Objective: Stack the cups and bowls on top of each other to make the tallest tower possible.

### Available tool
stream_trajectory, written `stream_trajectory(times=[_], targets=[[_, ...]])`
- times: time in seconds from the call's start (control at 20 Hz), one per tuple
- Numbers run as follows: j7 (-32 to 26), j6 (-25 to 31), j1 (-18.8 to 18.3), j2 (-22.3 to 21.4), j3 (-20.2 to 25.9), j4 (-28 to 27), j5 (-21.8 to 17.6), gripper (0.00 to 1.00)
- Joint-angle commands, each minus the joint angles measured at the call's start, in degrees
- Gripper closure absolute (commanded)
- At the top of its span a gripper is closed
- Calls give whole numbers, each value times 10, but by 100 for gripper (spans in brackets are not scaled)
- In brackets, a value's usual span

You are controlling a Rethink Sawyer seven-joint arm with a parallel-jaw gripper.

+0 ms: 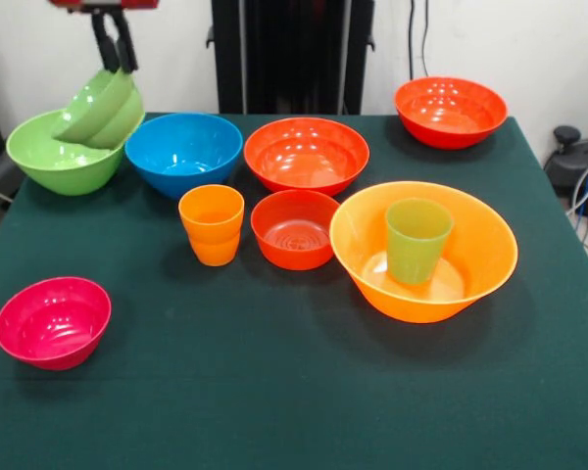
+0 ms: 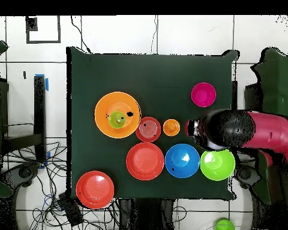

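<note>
Small green bowl point(image 1: 100, 106) tilted, pinched at its rim by the closed claw point(image 1: 115, 61), held above a larger green bowl point(image 1: 54, 157) at the table's point(image 1: 294, 392) ten o'clock, green cup point(image 1: 416, 238) upright in the largest orange bowl point(image 1: 470, 264) at three o'clock, orange cup point(image 1: 212, 225) near centre, pink bowl point(image 1: 52, 321) at eight o'clock.

Cup point(image 1: 416, 240) standing inside largest bowl point(image 1: 470, 279); second cup point(image 1: 213, 225) and small bowl point(image 1: 295, 229) sitting to its left in front view; tilted bowl point(image 1: 103, 106) held above far-left bowl point(image 1: 49, 162).
</note>
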Motion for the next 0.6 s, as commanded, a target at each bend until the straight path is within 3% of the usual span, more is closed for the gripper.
stream_trajectory(times=[0.05, 0.25, 0.6], targets=[[134, 32, 147, -97, -60, -42, -99, 100], [176, 77, 225, -82, -94, -96, -137, 100], [197, 212, 354, 32, -117, -255, -179, 100]])
